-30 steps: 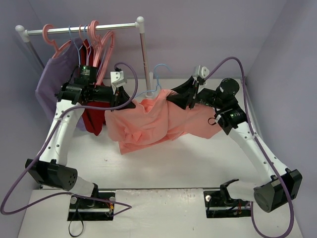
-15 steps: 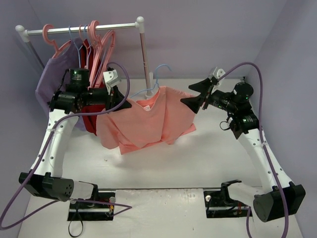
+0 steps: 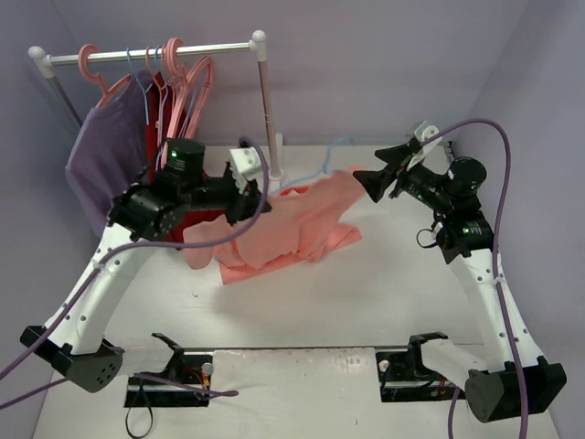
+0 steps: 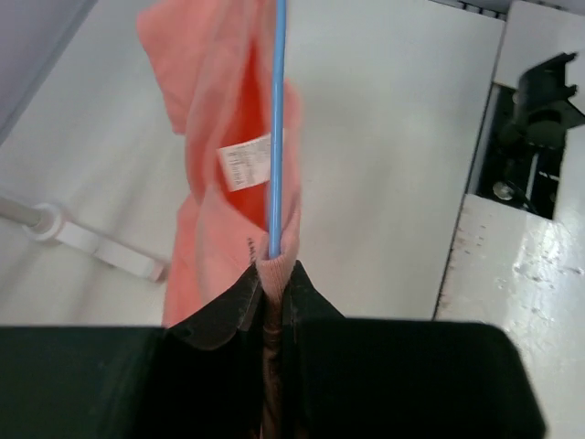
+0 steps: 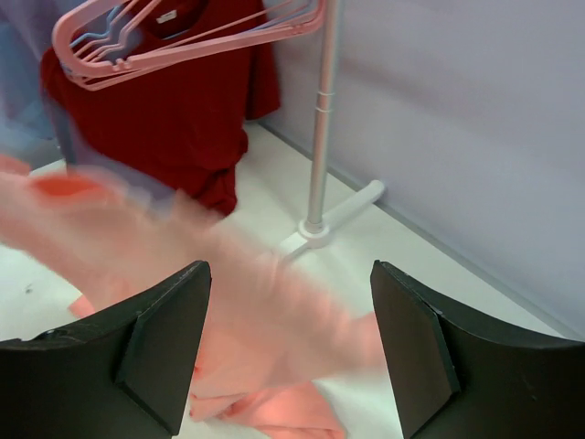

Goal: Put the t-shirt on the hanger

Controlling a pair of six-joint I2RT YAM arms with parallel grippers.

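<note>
The salmon t-shirt (image 3: 292, 227) hangs from my left gripper (image 3: 254, 194) and slumps onto the white table, blurred by motion. In the left wrist view my left gripper (image 4: 271, 274) is shut on the t-shirt's ribbed collar (image 4: 274, 267), and the hanger's thin light-blue wire (image 4: 276, 137) runs out of the same pinch. The hanger (image 3: 320, 171) shows only as a faint blue blur in the top view. My right gripper (image 3: 373, 179) is open and empty, to the right of the t-shirt. In the right wrist view the t-shirt (image 5: 228, 302) is blurred below the open right gripper (image 5: 288, 315).
A clothes rack (image 3: 151, 55) stands at the back left with pink plastic hangers (image 3: 187, 78), a dark red garment (image 3: 174, 224) and a lavender shirt (image 3: 101, 155). Its upright pole (image 3: 267, 110) and foot (image 5: 338, 215) stand just behind the t-shirt.
My right gripper let go of the t-shirt and drew back to the right. My left arm swung toward the middle with the collar and hanger, and the t-shirt sagged and is swinging.
</note>
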